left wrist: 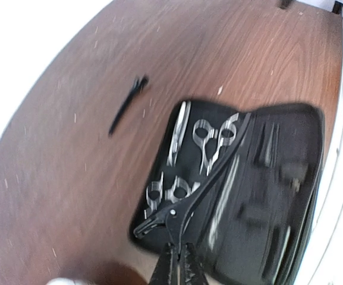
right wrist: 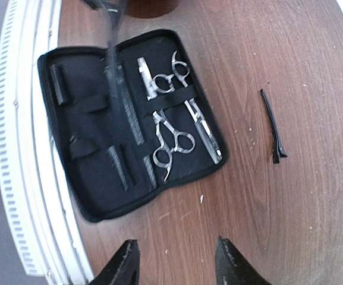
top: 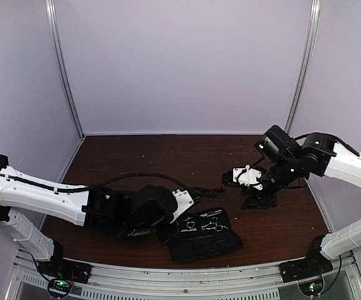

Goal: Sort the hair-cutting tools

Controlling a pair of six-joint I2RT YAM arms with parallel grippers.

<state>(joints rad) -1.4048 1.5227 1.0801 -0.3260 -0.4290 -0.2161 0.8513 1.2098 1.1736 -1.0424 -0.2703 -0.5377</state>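
Observation:
An open black pouch point(right wrist: 94, 148) lies near the table's front edge. Two silver scissors point(right wrist: 174, 145) point(right wrist: 168, 80) are strapped inside it, and both show in the left wrist view too, one point(left wrist: 210, 136) above the other point(left wrist: 165, 193). My left gripper point(left wrist: 178, 264) is shut on a long black hair clip point(left wrist: 219, 160), held just above the pouch's left end point(top: 171, 236). A second black clip point(right wrist: 273, 127) lies flat on the bare wood beyond the pouch point(left wrist: 126, 107) point(top: 208, 189). My right gripper point(right wrist: 177, 264) hangs open and empty over the wood, right of the pouch point(top: 235, 178).
The metal rail point(right wrist: 28, 148) of the table's front edge runs right beside the pouch. Pale booth walls point(top: 180, 62) close in the table at the back and sides. The left arm point(top: 74, 203) stretches low across the front left.

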